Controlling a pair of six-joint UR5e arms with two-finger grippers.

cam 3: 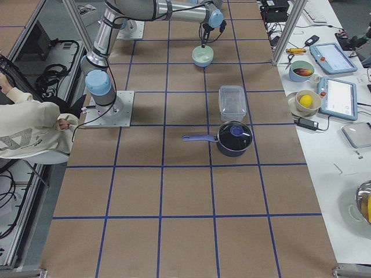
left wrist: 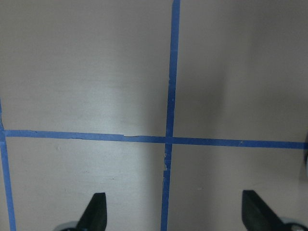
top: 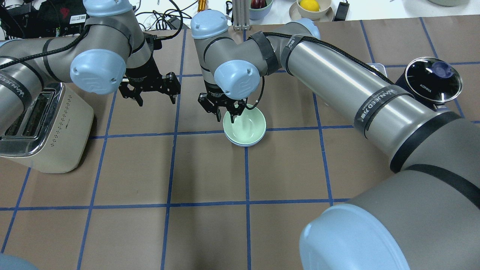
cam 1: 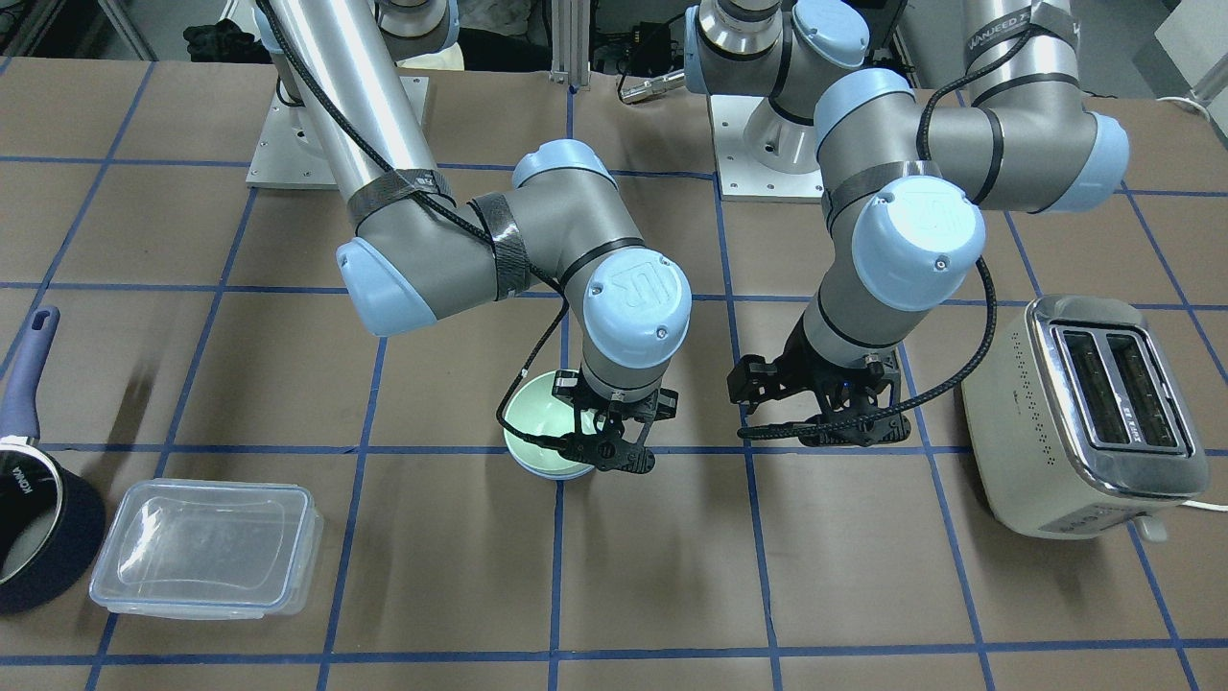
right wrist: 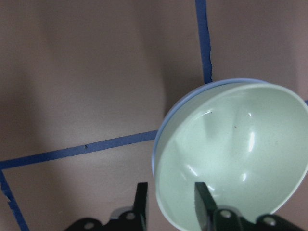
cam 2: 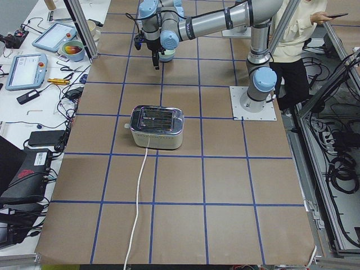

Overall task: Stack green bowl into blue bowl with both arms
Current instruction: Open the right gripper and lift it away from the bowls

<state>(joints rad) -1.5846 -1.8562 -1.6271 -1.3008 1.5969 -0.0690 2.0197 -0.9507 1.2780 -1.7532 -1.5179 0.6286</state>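
A: Bowls — position?
B: Green bowl (top: 245, 125) sits nested inside the blue bowl (top: 244, 144). Only a thin blue rim shows round it. The pair stands upright near the middle of the table (top: 210, 176), over a crossing of the blue tape lines.

A: Right gripper?
B: Right gripper (top: 226, 119) points down at the green bowl's rim, on the side toward the left arm. In the wrist view one finger (right wrist: 142, 202) is outside the stack and the other is inside the green bowl, with the rim between them. The fingers are narrowly parted, and a gap shows between the inner finger and the bowl wall, so they are not clamped on it.

A: Left gripper?
B: Left gripper (top: 156, 100) hangs over bare table, apart from the bowls, between them and the toaster (top: 45, 127). Fingers (left wrist: 96, 214) are spread wide with nothing between them — only brown paper and a tape cross below.

A: Other items?
B: Lidded saucepan (cam 1: 67, 528) and clear lidded container (cam 1: 206, 547) stand side by side at the right arm's end of the table, well apart from the bowls.
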